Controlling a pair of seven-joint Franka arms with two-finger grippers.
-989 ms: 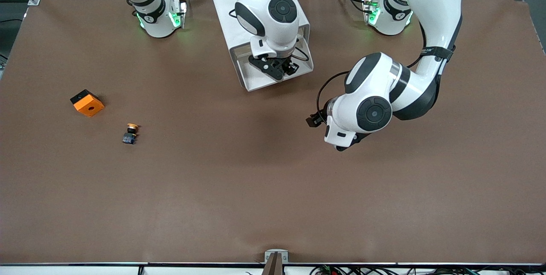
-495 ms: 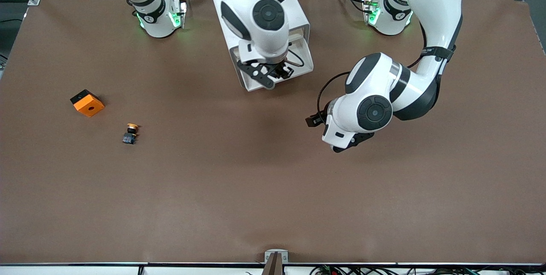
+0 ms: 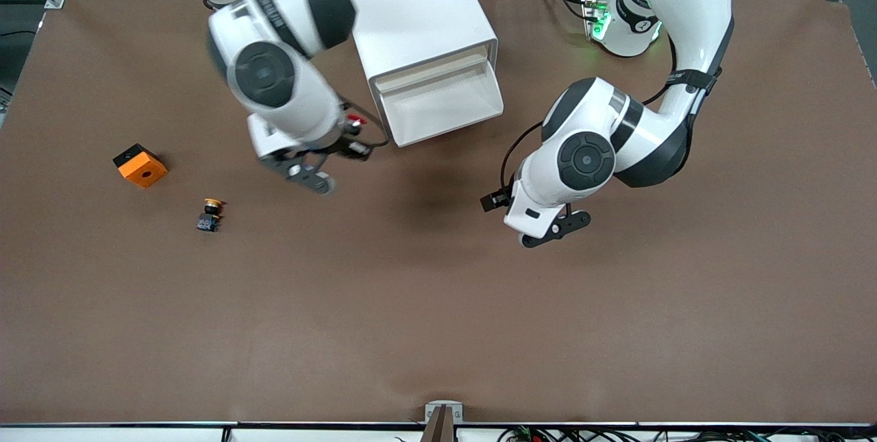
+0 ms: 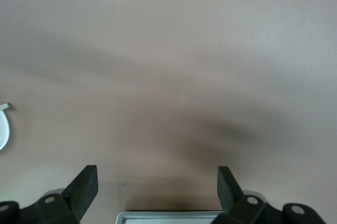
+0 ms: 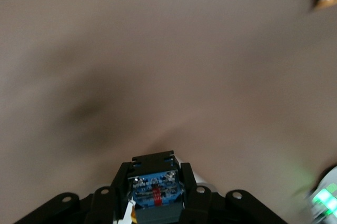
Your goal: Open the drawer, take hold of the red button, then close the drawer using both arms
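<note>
Right pincer (image 5: 156, 195) clamped on the button (image 5: 156, 191) over bare tabletop (image 3: 411, 305) beside the open drawer (image 3: 438, 103); left pincer (image 4: 158, 188) spread wide, empty, high over the tabletop.

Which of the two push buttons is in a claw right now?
The red-capped button, pinched in the right claw above the table. The yellow-orange-capped button lies untouched on the table beside the orange cube.
</note>
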